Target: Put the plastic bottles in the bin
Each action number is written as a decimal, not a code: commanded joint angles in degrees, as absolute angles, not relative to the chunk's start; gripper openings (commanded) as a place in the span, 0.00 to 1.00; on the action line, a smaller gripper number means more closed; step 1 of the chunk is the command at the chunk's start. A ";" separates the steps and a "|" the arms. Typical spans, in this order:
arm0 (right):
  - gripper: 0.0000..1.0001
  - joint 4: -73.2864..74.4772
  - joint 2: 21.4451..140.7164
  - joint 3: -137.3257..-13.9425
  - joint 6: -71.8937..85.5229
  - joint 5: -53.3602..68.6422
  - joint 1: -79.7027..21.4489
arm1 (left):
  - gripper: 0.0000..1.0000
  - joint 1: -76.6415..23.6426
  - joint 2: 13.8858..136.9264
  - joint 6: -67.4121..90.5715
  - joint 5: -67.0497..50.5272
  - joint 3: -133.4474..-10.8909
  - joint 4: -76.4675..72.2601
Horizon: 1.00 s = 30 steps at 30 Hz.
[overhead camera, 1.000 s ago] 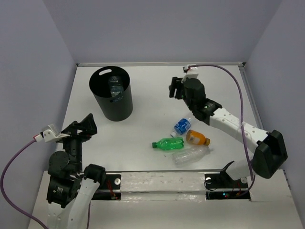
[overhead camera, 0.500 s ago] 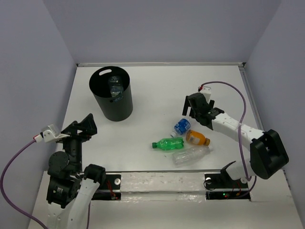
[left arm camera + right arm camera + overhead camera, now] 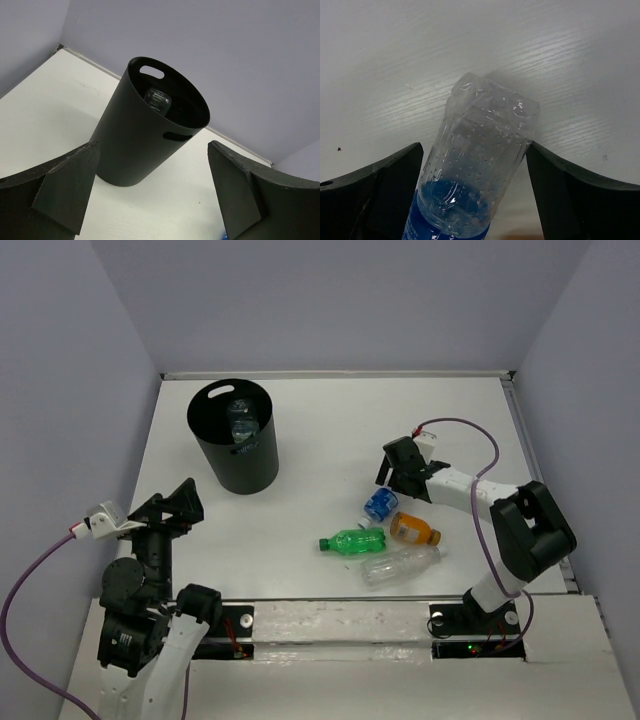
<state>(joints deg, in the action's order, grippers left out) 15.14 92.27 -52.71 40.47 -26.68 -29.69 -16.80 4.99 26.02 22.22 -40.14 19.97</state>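
One blue-labelled bottle (image 3: 479, 160), writing unreadable

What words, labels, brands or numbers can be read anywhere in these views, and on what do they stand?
Nothing is legible in any view.
blue-labelled bottle: white print on the blue label, too small and blurred to read.
bin: a small pale mark on its wall, unreadable.
green bottle and orange bottle: no readable print.
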 commanded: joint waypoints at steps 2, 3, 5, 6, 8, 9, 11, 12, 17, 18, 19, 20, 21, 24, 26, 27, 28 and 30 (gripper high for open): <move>0.84 8.09 93.34 -53.44 47.89 -26.37 -29.62 | 0.99 -16.96 4.13 25.40 22.06 -39.99 17.40; 0.83 7.22 93.86 -53.79 48.42 -26.54 -29.62 | 0.99 -16.88 4.22 25.31 22.06 -40.08 17.40; 0.79 6.07 94.48 -54.49 49.92 -27.24 -29.62 | 0.99 -16.87 4.39 25.31 22.06 -39.99 17.40; 0.77 5.80 94.74 -54.75 50.27 -27.51 -29.62 | 0.99 -16.87 4.31 25.31 21.97 -40.08 17.32; 0.75 4.75 95.71 -55.37 50.71 -28.47 -29.62 | 0.99 -16.96 4.39 25.31 21.97 -40.08 17.31; 0.73 3.96 96.06 -55.72 50.89 -28.91 -29.62 | 0.99 -16.96 4.31 25.23 21.97 -40.08 17.40; 0.65 1.86 96.68 -56.34 50.89 -29.70 -29.62 | 0.99 -16.96 4.39 25.31 21.97 -40.08 17.40; 0.64 1.41 96.85 -56.86 50.80 -29.97 -29.62 | 0.99 -16.96 4.39 25.23 21.97 -39.99 17.40; 0.62 -4.30 95.37 -57.30 47.12 -31.55 -29.62 | 0.99 -16.96 4.39 25.14 22.06 -40.08 17.40; 0.61 -5.26 94.67 -57.48 45.98 -31.64 -29.62 | 0.99 -16.96 4.39 25.14 22.06 -40.08 17.40; 0.61 -7.27 93.09 -57.74 43.53 -31.64 -29.62 | 0.99 -16.96 4.39 25.22 21.97 -39.99 17.23; 0.60 -8.34 92.03 -58.27 42.11 -31.29 -29.62 | 0.99 -16.96 4.39 25.14 21.89 -39.99 17.31; 0.60 -11.05 91.06 -58.62 40.45 -31.20 -29.62 | 0.99 -16.96 4.57 25.14 21.88 -40.08 17.31; 0.59 -15.01 87.55 -61.85 32.98 -31.38 -31.63 | 0.99 -16.88 4.57 25.14 21.80 -40.08 17.14; 0.59 -17.91 86.05 -64.15 26.57 -32.25 -35.32 | 0.99 -16.87 4.57 25.14 21.80 -40.08 17.23; 0.59 -21.58 85.78 -66.60 24.02 -33.91 -36.90 | 0.99 -16.87 4.66 25.14 21.80 -40.08 17.23; 0.59 -23.80 86.13 -68.01 18.43 -34.53 -40.22 | 0.99 -16.87 4.66 25.14 21.80 -40.08 17.23; 0.59 -30.91 87.36 -72.91 12.95 -35.07 -43.40 | 0.99 -16.79 4.83 25.14 21.88 -39.99 17.23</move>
